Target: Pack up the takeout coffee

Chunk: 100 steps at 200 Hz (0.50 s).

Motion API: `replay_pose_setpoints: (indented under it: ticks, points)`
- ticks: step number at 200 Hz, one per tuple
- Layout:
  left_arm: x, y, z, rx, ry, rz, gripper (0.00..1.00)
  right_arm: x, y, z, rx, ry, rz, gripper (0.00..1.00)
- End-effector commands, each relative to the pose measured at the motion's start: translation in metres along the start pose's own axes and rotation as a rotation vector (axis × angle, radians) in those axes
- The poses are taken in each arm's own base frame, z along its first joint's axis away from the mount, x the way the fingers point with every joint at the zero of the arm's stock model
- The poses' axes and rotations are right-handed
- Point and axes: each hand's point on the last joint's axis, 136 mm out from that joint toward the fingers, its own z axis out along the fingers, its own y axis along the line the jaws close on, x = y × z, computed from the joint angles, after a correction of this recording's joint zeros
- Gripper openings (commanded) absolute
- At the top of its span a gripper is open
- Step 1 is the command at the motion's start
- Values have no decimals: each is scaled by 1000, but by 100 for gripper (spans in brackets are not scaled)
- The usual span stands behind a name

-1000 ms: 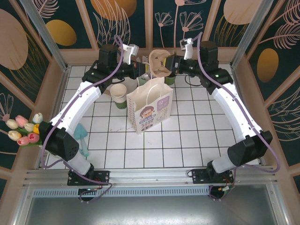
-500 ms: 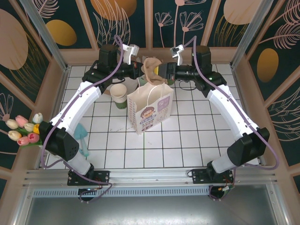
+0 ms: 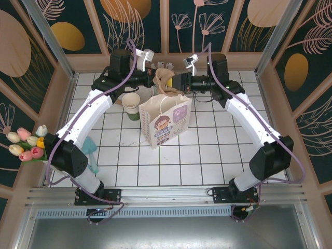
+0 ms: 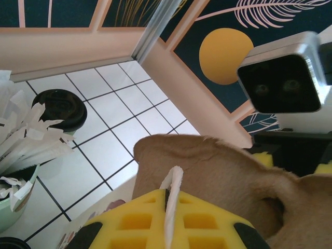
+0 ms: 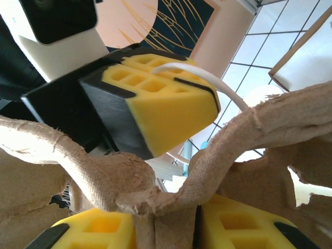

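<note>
The takeout coffee, a cup with a dark round lid, stands on the white tiles near the back wall in the left wrist view. My left gripper is shut on the white cord handle of the paper bag. My right gripper is shut on a brown pulp cup carrier, held above the bag's open top, close against the left gripper. In the right wrist view the left gripper's fingers sit just beyond the carrier.
A stack of cream paper cups stands left of the bag. A pale green cup with paper-wrapped sticks is beside the coffee. Tulips and a teal object lie at the left. Walls enclose the back and sides.
The right arm has carried the pulp carrier leftward, from behind the bag's right side to over its top, up against the left gripper. The left arm has stayed put, holding the handle.
</note>
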Motion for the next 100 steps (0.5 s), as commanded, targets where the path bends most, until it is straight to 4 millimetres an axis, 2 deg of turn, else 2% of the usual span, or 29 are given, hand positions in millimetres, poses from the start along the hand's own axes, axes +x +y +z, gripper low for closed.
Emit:
replay_pose_setpoints:
  ticks: [1, 55, 100]
  points:
    - [-11, -8, -2, 36, -33, 16, 0, 21, -24, 15, 29, 65, 92, 30]
    - [-14, -9, -4, 27, -42, 7, 0, 38, -62, 15, 223, 78, 111, 30]
    - [-18, -8, -6, 15, -55, 3, 0, 48, -69, 20, 290, 89, 102, 30]
